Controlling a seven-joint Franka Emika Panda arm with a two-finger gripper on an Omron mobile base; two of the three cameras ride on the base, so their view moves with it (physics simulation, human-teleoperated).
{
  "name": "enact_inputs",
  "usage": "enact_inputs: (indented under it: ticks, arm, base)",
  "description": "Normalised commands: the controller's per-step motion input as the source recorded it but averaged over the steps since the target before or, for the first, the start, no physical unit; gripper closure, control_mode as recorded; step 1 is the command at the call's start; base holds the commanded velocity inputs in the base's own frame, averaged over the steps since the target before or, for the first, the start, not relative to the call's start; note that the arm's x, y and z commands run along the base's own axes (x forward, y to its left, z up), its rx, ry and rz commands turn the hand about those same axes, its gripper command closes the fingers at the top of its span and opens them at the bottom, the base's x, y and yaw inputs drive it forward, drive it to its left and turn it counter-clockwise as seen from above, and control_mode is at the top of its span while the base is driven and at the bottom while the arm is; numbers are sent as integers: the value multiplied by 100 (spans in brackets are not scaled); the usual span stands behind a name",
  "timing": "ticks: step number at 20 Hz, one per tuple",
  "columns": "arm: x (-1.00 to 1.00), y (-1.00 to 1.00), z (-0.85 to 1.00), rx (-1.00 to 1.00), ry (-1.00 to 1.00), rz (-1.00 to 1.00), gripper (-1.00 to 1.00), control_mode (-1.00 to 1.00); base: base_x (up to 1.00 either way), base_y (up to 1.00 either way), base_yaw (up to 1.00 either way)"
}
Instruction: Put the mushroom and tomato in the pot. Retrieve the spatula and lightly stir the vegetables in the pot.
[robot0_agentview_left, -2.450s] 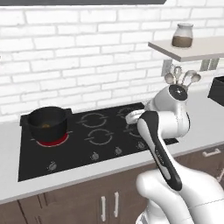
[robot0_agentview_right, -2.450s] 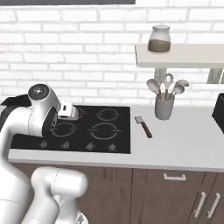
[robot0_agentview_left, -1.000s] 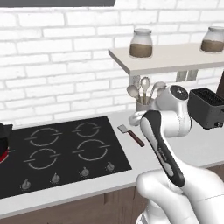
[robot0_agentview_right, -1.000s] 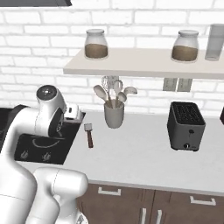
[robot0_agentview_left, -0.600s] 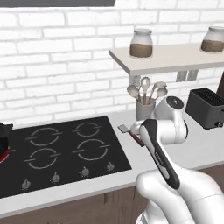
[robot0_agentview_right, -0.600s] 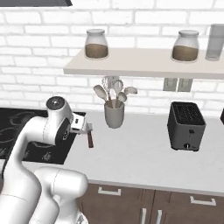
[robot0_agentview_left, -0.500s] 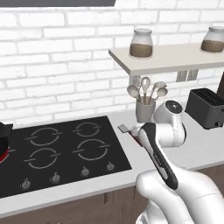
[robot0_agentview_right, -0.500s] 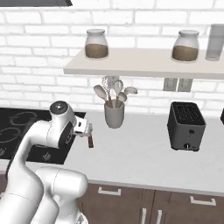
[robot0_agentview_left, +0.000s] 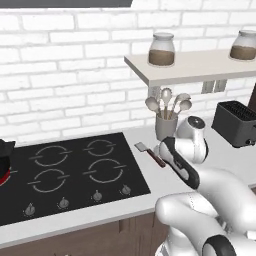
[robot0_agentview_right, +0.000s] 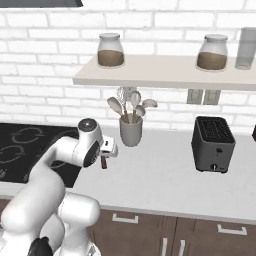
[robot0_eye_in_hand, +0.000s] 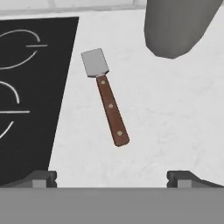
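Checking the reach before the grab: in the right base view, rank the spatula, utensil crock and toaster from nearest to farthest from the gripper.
1. spatula, just below the gripper.
2. utensil crock, behind it to the right.
3. toaster, far right on the counter.

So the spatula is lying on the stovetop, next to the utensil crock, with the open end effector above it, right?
Not quite. The spatula lies on the white counter, just beside the stovetop's edge, not on it; the hand view shows this. The rest holds: the utensil crock stands nearby and the end effector is open above the spatula.
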Motion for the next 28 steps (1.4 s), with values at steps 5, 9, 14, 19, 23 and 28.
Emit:
enact_inputs:
  ticks: [5, 9, 14, 19, 23, 28]
  arm:
    - [32, 0, -60, 0, 15, 10, -100, -100]
    - [37, 0, -57, 1, 0, 7, -100, -100]
    - [26, 0, -31, 1, 1, 5, -100, -100]
    - [19, 0, -25, 0, 0, 1, -100, -100]
    - [5, 0, -29, 0, 0, 0, -100, -100]
    - [14, 0, -26, 0, 0, 0, -100, -100]
  base:
    - [0, 0, 0]
    - [0, 0, 0]
    - [0, 0, 0]
    - [0, 0, 0]
    - [0, 0, 0]
    - [0, 0, 0]
